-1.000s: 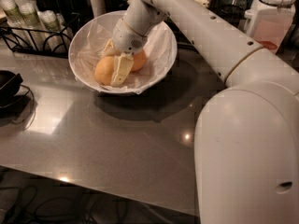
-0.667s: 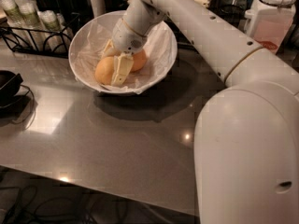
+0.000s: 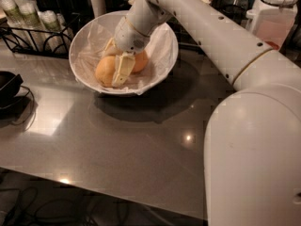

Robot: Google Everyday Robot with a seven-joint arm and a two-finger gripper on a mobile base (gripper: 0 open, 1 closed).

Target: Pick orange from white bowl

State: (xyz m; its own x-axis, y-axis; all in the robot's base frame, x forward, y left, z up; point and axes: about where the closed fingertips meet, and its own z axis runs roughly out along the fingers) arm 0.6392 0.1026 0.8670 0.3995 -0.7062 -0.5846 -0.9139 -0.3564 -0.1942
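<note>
End effector (image 3: 118,66) sat deep in the white bowl (image 3: 80,41), pressed against the orange (image 3: 104,70) on the side where a smaller, redder fruit (image 3: 140,61) lay touching it; whether it had truly closed on the orange could not be told. The orange rested low in the bowl on the crinkled wrap (image 3: 94,44), the left one of the pair. The likeliest trouble, by my judgement, was a poor hold. The fruit was round, its neighbour crowded one side, and a lift could let it roll free or drag the redder fruit up with it. The wrap might also snag and come away, and the bowl, tilted on the worktop (image 3: 141,145), could slide or tip under a sideways push. Much was hidden — the wrist covered the contact itself and part of the orange's right side, the bowl's back rim vanished behind the arm (image 3: 211,27), and how the bowl met the worktop lay in shadow.
</note>
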